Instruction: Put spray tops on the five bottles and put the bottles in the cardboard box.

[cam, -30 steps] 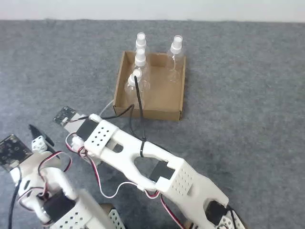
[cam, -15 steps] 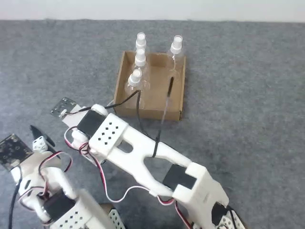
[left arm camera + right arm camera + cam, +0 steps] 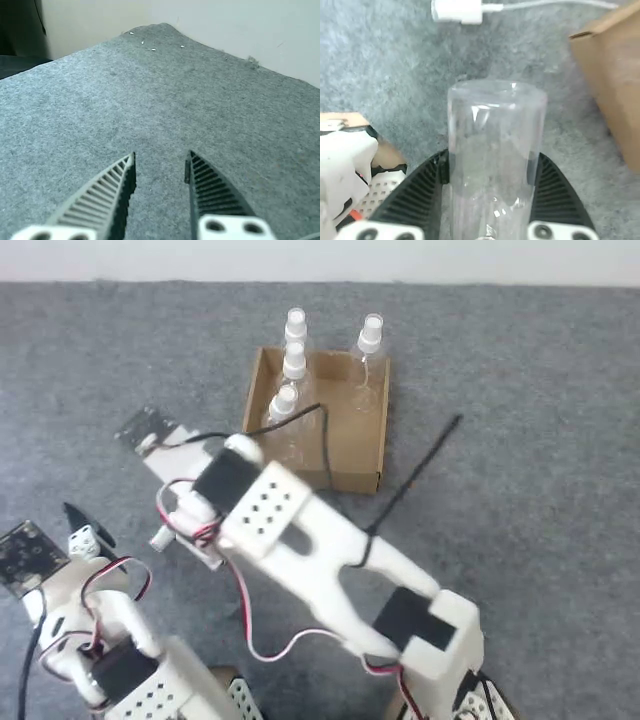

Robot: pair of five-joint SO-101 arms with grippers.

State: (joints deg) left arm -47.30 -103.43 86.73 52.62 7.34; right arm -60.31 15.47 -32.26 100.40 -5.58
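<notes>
From the high view, the cardboard box (image 3: 330, 480) sits at 12 o'clock from the middle of the grey mat (image 3: 520, 390). A row of three capped spray bottles (image 3: 294, 362) stands along its 9 o'clock wall, and a fourth capped bottle (image 3: 371, 337) stands in its 1 o'clock corner. The floor of the box toward 5 o'clock is bare. Your right arm (image 3: 265, 505) stretches in from 5 o'clock, and its wrist ends at 7 o'clock of the box, just outside it. Your left arm (image 3: 100, 610) is parked at 8 o'clock, well apart from the box.

In the left wrist view, the left gripper (image 3: 160, 159) hangs over bare mat with its jaws apart and nothing between them.

In the right wrist view, the right gripper (image 3: 492, 165) is clamped on the clear fifth bottle (image 3: 495, 150), one jaw on each side of its body. A corner of the box shows near it, and a white plug (image 3: 457, 11) lies on the mat beyond.

You look to be on the last bottle. You cannot tell from here whether its spray top is on, so check that first. Then lift it over the near wall and set it upright on the bare floor, away from the row of three.
</notes>
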